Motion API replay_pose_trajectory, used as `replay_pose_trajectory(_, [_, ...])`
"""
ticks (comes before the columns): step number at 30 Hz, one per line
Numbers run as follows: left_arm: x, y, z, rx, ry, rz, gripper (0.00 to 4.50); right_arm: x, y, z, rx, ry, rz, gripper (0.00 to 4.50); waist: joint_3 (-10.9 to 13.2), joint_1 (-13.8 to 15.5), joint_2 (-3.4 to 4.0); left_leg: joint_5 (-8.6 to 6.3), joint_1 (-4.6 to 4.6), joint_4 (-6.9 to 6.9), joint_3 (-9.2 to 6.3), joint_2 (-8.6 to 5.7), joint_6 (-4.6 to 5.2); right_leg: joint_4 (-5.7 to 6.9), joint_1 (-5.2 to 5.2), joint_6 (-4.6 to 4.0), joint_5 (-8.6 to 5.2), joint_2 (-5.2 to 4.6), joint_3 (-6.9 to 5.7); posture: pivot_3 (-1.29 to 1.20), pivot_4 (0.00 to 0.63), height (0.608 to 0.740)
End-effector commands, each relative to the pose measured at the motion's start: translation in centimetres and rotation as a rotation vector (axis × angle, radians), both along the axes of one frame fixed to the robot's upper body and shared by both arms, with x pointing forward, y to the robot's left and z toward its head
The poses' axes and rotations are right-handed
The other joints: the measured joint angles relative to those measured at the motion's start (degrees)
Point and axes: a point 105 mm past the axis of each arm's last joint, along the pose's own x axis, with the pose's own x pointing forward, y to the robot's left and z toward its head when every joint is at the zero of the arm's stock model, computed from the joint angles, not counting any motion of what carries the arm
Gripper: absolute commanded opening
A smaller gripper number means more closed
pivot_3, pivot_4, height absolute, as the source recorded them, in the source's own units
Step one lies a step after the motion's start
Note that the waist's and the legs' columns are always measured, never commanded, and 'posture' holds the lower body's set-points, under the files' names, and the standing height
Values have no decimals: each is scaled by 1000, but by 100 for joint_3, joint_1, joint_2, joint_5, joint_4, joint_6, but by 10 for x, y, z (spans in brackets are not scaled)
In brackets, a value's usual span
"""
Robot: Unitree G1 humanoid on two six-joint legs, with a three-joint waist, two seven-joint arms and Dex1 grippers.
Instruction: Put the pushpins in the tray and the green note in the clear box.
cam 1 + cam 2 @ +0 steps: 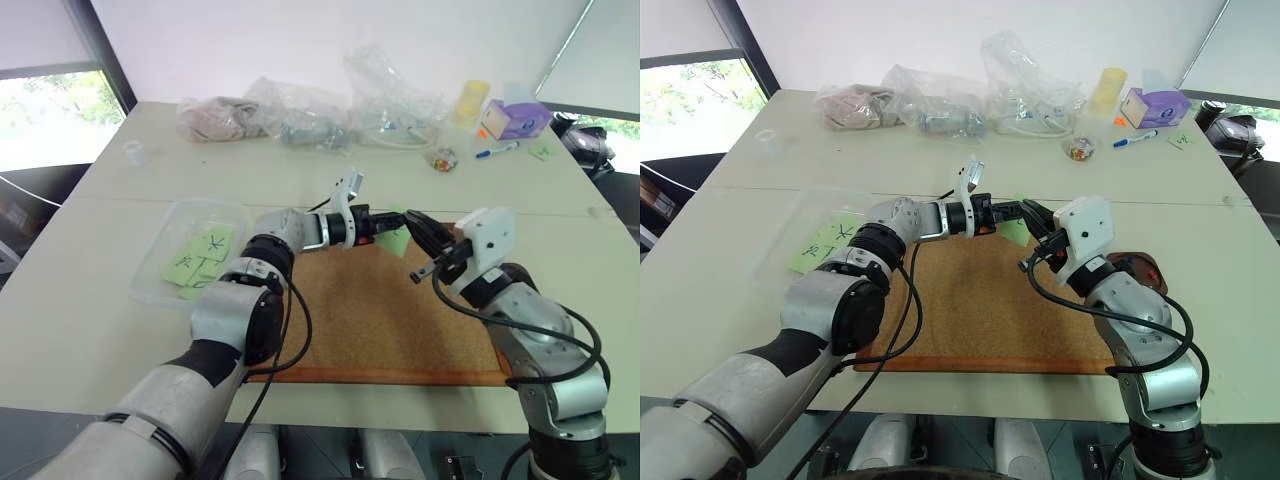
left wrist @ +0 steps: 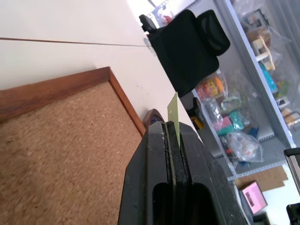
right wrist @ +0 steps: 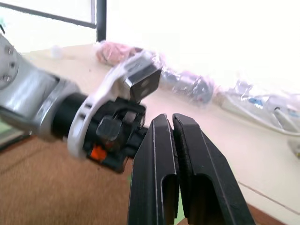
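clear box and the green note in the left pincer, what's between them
In the left eye view, the left arm reaches from beside the clear box over the cork board to the pinched green note.

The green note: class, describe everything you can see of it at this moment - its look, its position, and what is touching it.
The green note is a small, thin piece of pale green paper, held up in the air above the far edge of the cork board. The left gripper is shut on it; in the left wrist view the paper stands edge-on, pinched between the two black fingers with a corner poking out past their tips. The right gripper, also shut, meets it from the other side. A partly covered dark pen mark on it can be made out.
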Motion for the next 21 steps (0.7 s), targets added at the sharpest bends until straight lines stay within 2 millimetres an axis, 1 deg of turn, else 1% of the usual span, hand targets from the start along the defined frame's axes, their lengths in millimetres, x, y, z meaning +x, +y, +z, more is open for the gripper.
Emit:
replay_pose_trajectory(1, [0, -1, 19, -54, -55, -24, 42, -4, -27, 14, 110, -44, -124, 0, 0, 3, 0, 0, 0, 0, 0, 0, 0, 0, 0, 0, 0, 0, 0, 0, 150, 737])
replay_pose_trajectory(2, [-1, 0, 21, -52, -82, -36, 42, -4, -39, 13, 141, -37, -175, 0, 0, 3, 0, 0, -1, 0, -1, 0, 0, 0, 0, 0, 0, 0, 0, 0, 150, 737])
replay_pose_trajectory(4, [-9, 2, 31, -47, -217, -91, 42, -1, -77, 2, 144, 2, -349, 0, -1, -2, 1, 0, -3, 0, -1, 0, 0, 0, 0, 0, 0, 0, 0, 0, 150, 737])
replay_pose_trajectory(6, [-20, 3, 35, -42, -316, -138, 42, -2, -104, -11, 122, 50, -473, 0, -2, -5, 3, 0, -2, 0, 1, 2, -1, 0, 0, 0, 0, -1, 1, 0, 150, 737])
replay_pose_trajectory(9, [-35, 6, 37, -42, -402, -163, 42, -5, -130, -30, 79, 126, -576, 0, -3, -9, 6, 1, -1, -1, 1, 5, -2, 3, 0, -1, 0, -1, 2, 0, 150, 737])
replay_pose_trajectory(11, [-49, 6, 37, 1, -555, -175, 42, -9, -147, -46, 60, 193, -643, 0, -5, -23, 10, 1, 2, -1, 1, 6, -2, 8, 0, -1, 0, 0, 4, 0, 150, 737])
replay_pose_trajectory(13, [-60, 5, 36, 23, -632, -191, 42, -11, -156, -57, 63, 235, -671, 0, -5, -15, 12, 1, 5, -3, 2, 7, -2, 8, 1, -3, -1, 0, 8, 0, 150, 737])
replay_pose_trajectory(14, [-63, 4, 36, 24, -639, -191, 42, -11, -159, -61, 63, 253, -681, 0, -5, -13, 13, 1, 6, -3, 2, 7, -2, 9, 1, -4, -1, 0, 8, 0, 150, 737])
replay_pose_trajectory(17, [-70, 2, 36, 23, -657, -202, 42, -10, -162, -70, 85, 290, -674, 0, -6, -13, 14, 1, 6, -1, 2, 6, -2, 8, 2, -6, -1, 0, 10, 0, 150, 737])
replay_pose_trajectory(21, [-75, 0, 31, 46, -676, -219, 42, -10, -163, -80, 100, 340, -665, 0, -6, -14, 14, 1, 7, -1, 1, 4, -1, 7, 3, -6, -1, 1, 10, 0, 150, 737])
